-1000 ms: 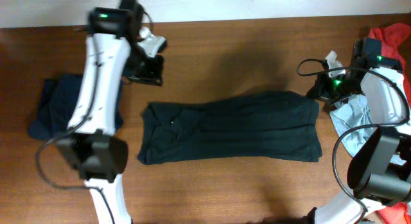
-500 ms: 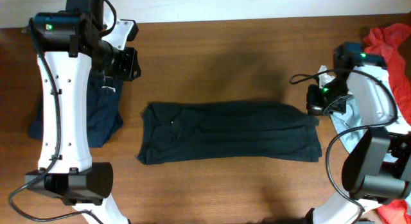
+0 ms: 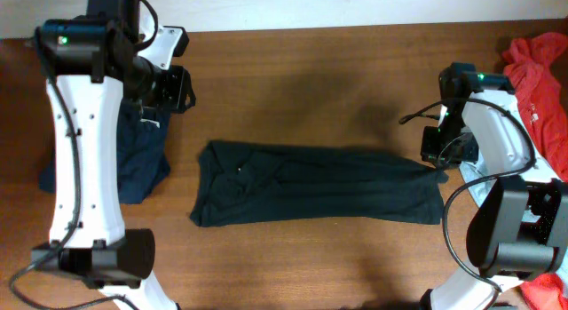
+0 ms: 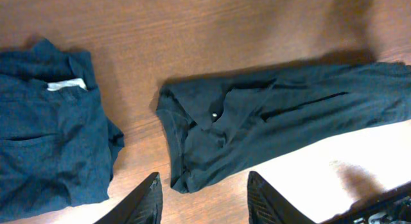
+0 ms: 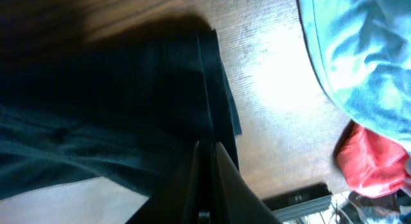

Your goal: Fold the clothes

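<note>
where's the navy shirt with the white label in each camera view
overhead: navy shirt at far left, its white label near its top edge.
left wrist: left side of the picture, label near the top.
right wrist: not in it.
shared landmark: the black shirt, spread out long, shows in all three views.

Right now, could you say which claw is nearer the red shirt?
Right. The right claw is at the black shirt's end, close to the red shirt; the left claw is far across, by the navy shirt.
</note>
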You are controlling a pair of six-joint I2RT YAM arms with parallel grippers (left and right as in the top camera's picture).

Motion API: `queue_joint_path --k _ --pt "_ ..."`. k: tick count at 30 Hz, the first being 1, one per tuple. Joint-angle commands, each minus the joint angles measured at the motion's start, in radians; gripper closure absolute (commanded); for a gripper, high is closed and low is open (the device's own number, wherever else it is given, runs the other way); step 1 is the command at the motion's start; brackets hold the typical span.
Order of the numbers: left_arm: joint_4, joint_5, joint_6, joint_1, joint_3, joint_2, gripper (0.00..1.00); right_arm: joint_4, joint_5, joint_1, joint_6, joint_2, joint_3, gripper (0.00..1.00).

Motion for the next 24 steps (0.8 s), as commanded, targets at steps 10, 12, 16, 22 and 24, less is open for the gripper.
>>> queue_joint_path --k 10,12,16,22,24 --pt "0.048 0.039 -0.017 -0.062 -0.317 -0.114 0.58 0.091 -0.026 0.007 0.015 -0.017 -0.024 0.95" --pt "0.143 0.106 0.033 -0.103 -0.450 -0.114 0.58 0.094 -0.026 0.007 0.015 -0.017 -0.024 0.95" --pt "0.400 0.163 0.134 -0.192 -0.697 -0.114 0.51 0.094 -0.029 0.007 0.015 -0.017 -0.024 0.95" --pt "0.647 0.082 0.181 -0.250 -0.882 -0.113 0.39 0.096 -0.030 0.007 0.015 -0.017 -0.024 0.95" --pt "0.702 0.037 0.181 -0.250 -0.924 -0.113 0.39 0.095 -0.030 0.007 0.015 -0.017 -0.024 0.95"
